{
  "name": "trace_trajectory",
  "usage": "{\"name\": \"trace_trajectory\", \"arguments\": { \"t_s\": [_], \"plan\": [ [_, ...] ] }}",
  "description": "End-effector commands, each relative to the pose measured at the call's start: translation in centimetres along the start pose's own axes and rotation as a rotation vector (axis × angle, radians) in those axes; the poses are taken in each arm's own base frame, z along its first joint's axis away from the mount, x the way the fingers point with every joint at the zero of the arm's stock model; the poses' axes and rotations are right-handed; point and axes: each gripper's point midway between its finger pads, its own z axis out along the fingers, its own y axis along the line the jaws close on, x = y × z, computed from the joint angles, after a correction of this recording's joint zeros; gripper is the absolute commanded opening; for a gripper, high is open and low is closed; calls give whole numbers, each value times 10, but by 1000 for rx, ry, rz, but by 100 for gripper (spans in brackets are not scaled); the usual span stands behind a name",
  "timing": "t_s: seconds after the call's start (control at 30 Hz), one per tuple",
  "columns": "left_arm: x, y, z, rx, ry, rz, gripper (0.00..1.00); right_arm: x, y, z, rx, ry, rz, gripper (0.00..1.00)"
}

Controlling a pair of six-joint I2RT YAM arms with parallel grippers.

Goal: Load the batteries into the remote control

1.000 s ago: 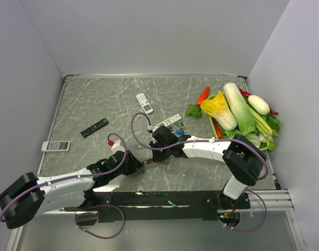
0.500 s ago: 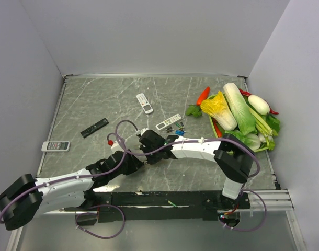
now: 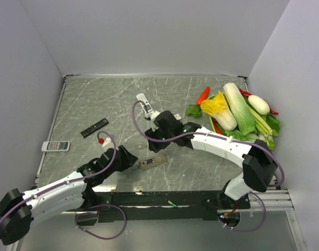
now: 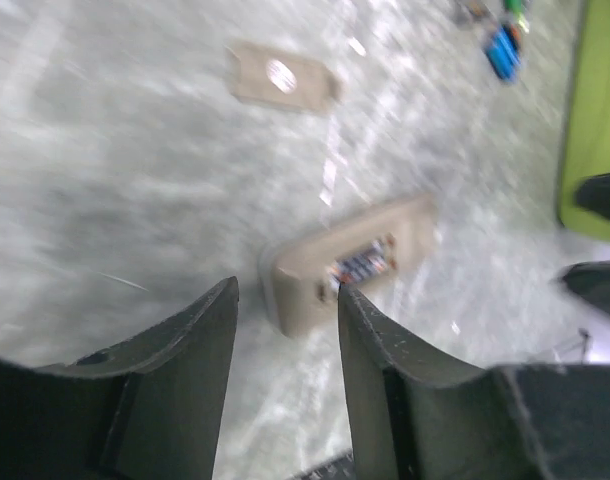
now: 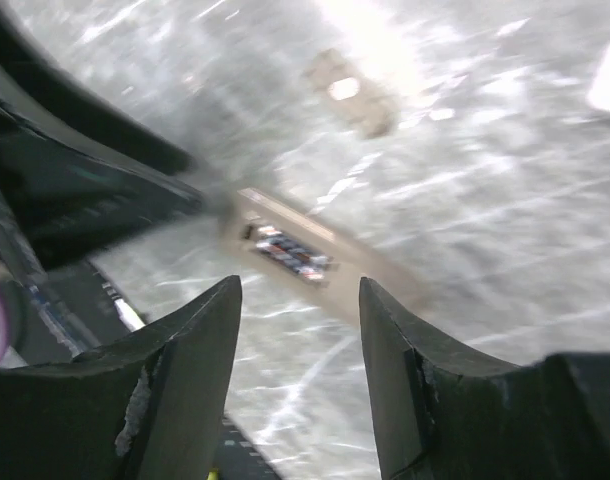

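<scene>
Beige plastic back up, the remote control [image 3: 152,161] is lying flat on the grey marbled table [image 3: 97,99] near its front edge. Its recessed bay is showing blurred batteries [image 4: 363,266], and the flat beige battery cover [image 4: 282,77] is resting apart just beyond it. The left gripper [image 3: 129,157] is hovering close to its left end and the right gripper [image 3: 152,145] just behind it, both with fingers spread and gripping nothing. Loose blue cells [image 4: 503,50], a black remote [image 3: 94,127] and piled vegetables [image 3: 238,112] are lying farther off.

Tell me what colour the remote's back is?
The remote control is beige; left wrist view shows it best.
</scene>
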Motion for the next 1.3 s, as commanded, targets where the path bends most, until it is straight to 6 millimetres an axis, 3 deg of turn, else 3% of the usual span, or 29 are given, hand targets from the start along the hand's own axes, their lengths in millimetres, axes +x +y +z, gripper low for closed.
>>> {"name": "trace_trajectory", "arguments": {
  "t_s": [0.0,0.13,0.27,0.57,0.97,1.27],
  "plan": [
    [-26,1,-3,-42,-50,42,50,-13,-10,-7,-70,-37,1,59],
    [-38,12,3,-78,-67,33,51,-12,-9,20,-87,17,86,59],
    [-37,17,7,-85,-51,28,52,-21,-7,46,-102,-1,177,59],
    [-34,19,7,-65,-49,13,52,-13,-21,94,-50,40,258,57],
    [-30,18,8,-43,-40,4,53,0,-38,124,31,83,289,47],
    [-31,17,6,-35,-46,0,53,4,-40,120,40,88,274,30]
  ]
}}
